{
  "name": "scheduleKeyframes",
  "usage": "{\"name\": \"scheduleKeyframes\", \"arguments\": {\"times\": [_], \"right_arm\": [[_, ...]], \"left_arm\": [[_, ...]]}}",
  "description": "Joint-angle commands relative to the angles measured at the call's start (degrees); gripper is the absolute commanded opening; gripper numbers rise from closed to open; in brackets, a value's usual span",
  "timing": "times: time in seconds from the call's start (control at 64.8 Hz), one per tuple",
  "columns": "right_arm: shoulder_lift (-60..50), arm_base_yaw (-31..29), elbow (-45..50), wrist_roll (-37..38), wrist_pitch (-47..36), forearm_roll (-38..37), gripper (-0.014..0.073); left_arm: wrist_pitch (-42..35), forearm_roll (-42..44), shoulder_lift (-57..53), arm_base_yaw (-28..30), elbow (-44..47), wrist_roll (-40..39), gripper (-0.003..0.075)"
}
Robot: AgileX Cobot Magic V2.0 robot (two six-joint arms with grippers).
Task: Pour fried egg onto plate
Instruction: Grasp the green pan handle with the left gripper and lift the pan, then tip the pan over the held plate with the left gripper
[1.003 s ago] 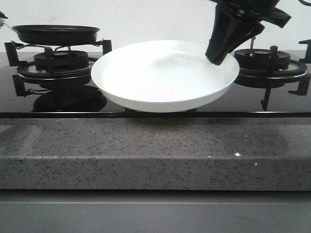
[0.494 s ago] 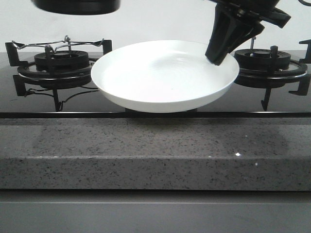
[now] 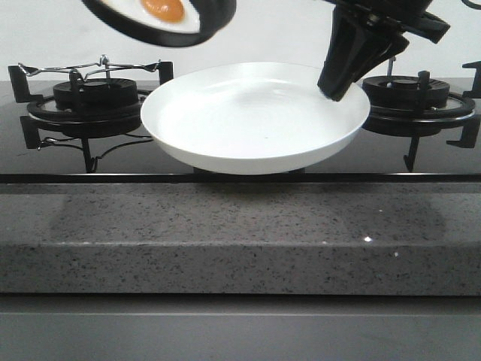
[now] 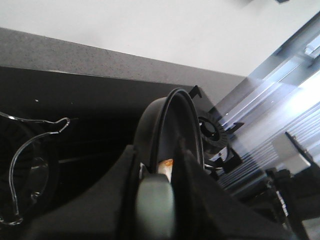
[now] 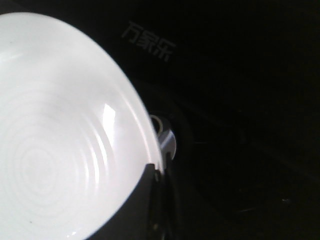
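The black frying pan (image 3: 159, 19) hangs tilted at the upper left, reaching over the plate's left part, with the fried egg (image 3: 161, 10) (yolk showing) inside it. The left gripper (image 4: 159, 195) is closed on the pan's handle, the egg just beyond its fingers. The right gripper (image 3: 336, 89) pinches the far right rim of the plate (image 3: 252, 120), holding it at centre, its middle right of the egg.

Speckled grey stone tabletop (image 3: 225, 241) w/ black glass hob (image 3: 248, 162) set in behind, two black burner grates on hob, left (image 3: 86, 101) & right (image 3: 417, 98), wire rack (image 3: 83, 69) on left grate.
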Motion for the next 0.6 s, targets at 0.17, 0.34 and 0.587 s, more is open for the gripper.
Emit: {"name": "scheduleKeyframes", "arguments": {"times": [0.17, 0.34, 0.587], "right_arm": [[-2.7, 0.0, -1.4, -0.5, -1.7, 1.8, -0.006], [-2.7, 0.0, -1.4, -0.5, -1.7, 1.8, -0.006], [-2.7, 0.0, -1.4, -0.5, -1.7, 1.8, -0.006]], "left_arm": [[-10.6, 5.5, -9.5, -7.8, -1.5, 3.2, -0.0019], [-14.0, 10.0, -11.8, -12.6, 0.1, 3.6, -0.0019], [-24.8, 11.0, -14.1, -21.2, 5.3, 12.3, -0.0019]]}}
